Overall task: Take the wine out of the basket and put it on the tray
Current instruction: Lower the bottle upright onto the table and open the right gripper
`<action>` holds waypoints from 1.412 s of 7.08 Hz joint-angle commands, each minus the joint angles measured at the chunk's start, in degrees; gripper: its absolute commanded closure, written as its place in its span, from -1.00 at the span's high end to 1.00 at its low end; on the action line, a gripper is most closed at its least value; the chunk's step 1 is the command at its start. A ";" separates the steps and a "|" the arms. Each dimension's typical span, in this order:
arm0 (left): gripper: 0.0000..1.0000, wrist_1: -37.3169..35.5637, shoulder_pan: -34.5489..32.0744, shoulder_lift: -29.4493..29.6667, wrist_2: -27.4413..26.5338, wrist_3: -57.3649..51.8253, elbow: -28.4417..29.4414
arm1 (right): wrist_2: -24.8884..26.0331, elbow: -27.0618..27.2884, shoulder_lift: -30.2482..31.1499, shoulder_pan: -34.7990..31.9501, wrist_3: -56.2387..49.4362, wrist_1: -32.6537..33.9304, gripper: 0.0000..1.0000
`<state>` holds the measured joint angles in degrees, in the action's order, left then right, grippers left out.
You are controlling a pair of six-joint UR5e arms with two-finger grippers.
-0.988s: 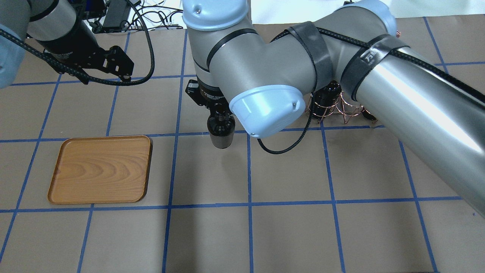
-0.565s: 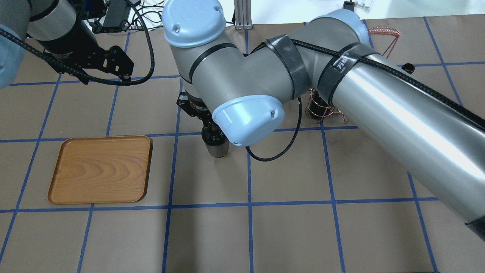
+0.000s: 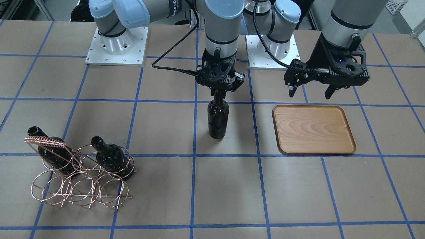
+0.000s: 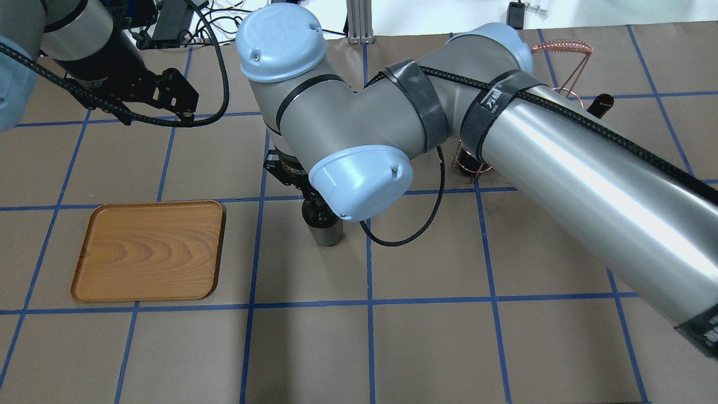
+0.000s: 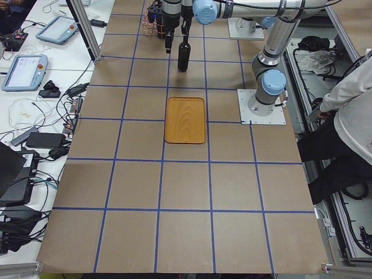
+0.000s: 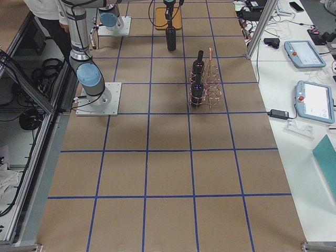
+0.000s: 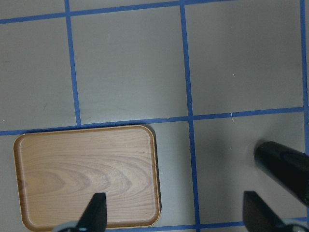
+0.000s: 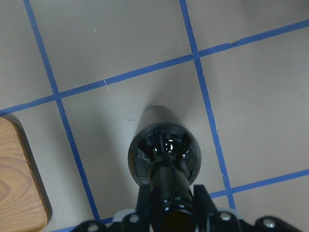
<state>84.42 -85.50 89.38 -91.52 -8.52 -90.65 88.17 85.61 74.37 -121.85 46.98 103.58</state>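
Observation:
My right gripper point(image 3: 218, 90) is shut on the neck of an upright near-black wine bottle point(image 3: 218, 119) at the table's middle. The bottle also shows in the overhead view point(image 4: 324, 227), mostly under the arm, and in the right wrist view point(image 8: 164, 153) between the fingers point(image 8: 203, 200). I cannot tell whether its base touches the paper. The wooden tray point(image 3: 313, 129) lies empty about one grid square away point(image 4: 148, 249). My left gripper point(image 3: 310, 95) hangs open high up just off the tray's far corner, with bare table beneath it. The copper wire basket point(image 3: 79, 179) holds two more bottles point(image 3: 111, 157).
The table is covered in brown paper with a blue tape grid. The right arm's large forearm point(image 4: 561, 168) crosses the overhead view and hides much of the basket point(image 4: 561, 47). Cables and boxes lie beyond the table's far edge point(image 4: 168, 22).
My right arm has carried the bottle downwards in the overhead view, away from the basket and closer to the tray. The left arm and the tray have not moved.

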 commanded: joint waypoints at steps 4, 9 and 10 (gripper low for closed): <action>1.00 0.04 -0.01 0.00 0.02 0.00 -0.05 | 0.51 0.00 -0.54 -1.11 0.05 0.13 -0.67; 1.00 -0.05 -0.01 0.00 0.02 0.00 -0.05 | 2.60 -1.84 1.39 0.38 -0.83 0.40 1.00; 1.00 -0.05 -0.01 0.00 0.02 0.00 -0.05 | 4.71 -2.11 2.27 1.87 -1.09 -0.04 1.00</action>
<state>84.41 -85.52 89.38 -91.49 -8.53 -90.70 90.60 84.03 75.58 -121.43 46.25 103.96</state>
